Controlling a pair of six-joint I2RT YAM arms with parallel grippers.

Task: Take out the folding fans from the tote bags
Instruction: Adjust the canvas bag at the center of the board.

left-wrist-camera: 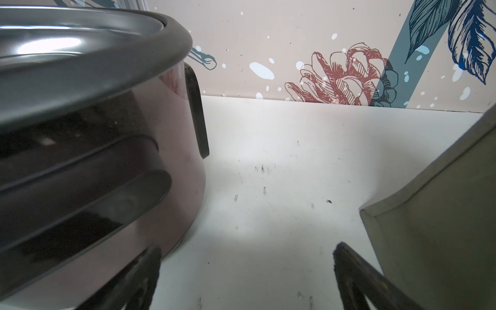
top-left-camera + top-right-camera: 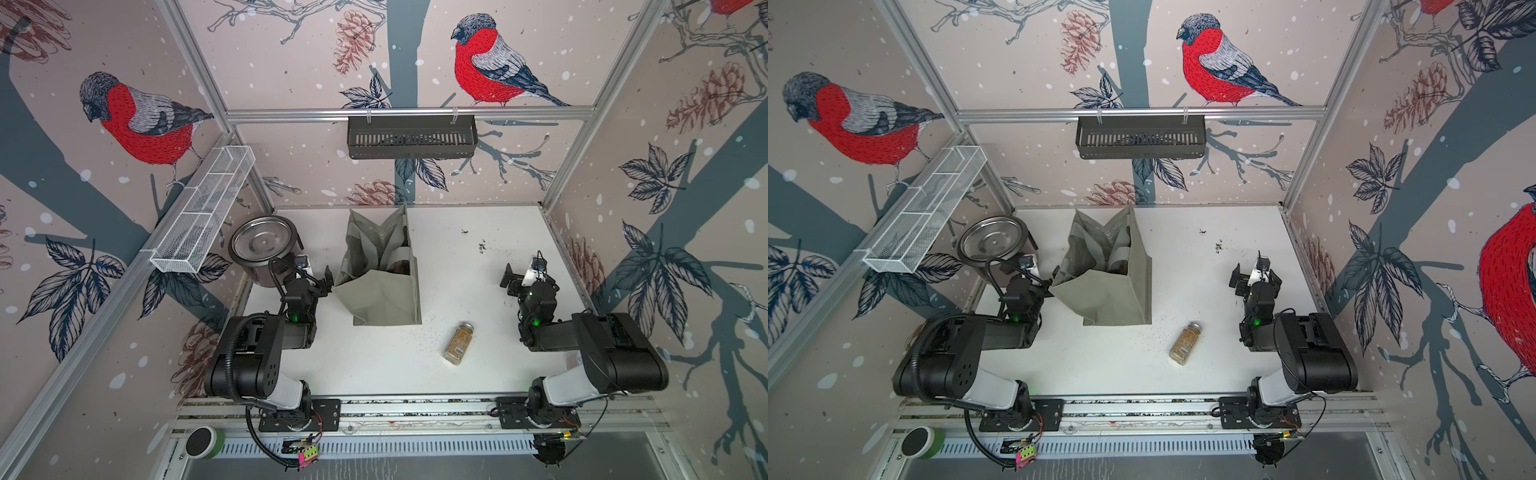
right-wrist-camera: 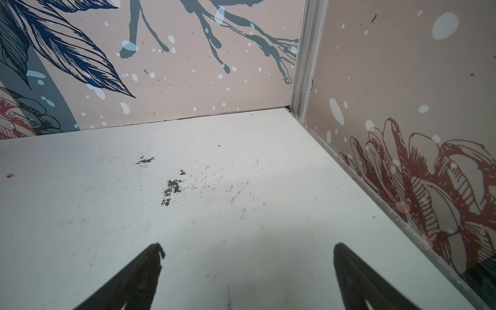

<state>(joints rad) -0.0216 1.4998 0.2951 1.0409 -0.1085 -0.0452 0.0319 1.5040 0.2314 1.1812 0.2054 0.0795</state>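
The olive-grey tote bag (image 2: 384, 297) (image 2: 1104, 291) stands upright with its mouth open in the middle of the white table, in both top views. The folding fans are hidden; only fabric folds and a dark patch show inside the bag. My left gripper (image 2: 309, 277) (image 2: 1034, 276) (image 1: 247, 248) is open and empty, low over the table between the steel pot and the bag's left side (image 1: 442, 228). My right gripper (image 2: 528, 276) (image 2: 1255, 276) (image 3: 248, 246) is open and empty too, far to the bag's right, facing the back right corner.
A round steel pot (image 2: 262, 245) (image 1: 94, 134) sits at the back left, close to the left gripper. A glass spice jar (image 2: 458, 344) lies in front of the bag to its right. A white wire basket (image 2: 203, 212) and a black rack (image 2: 411, 137) hang on the walls.
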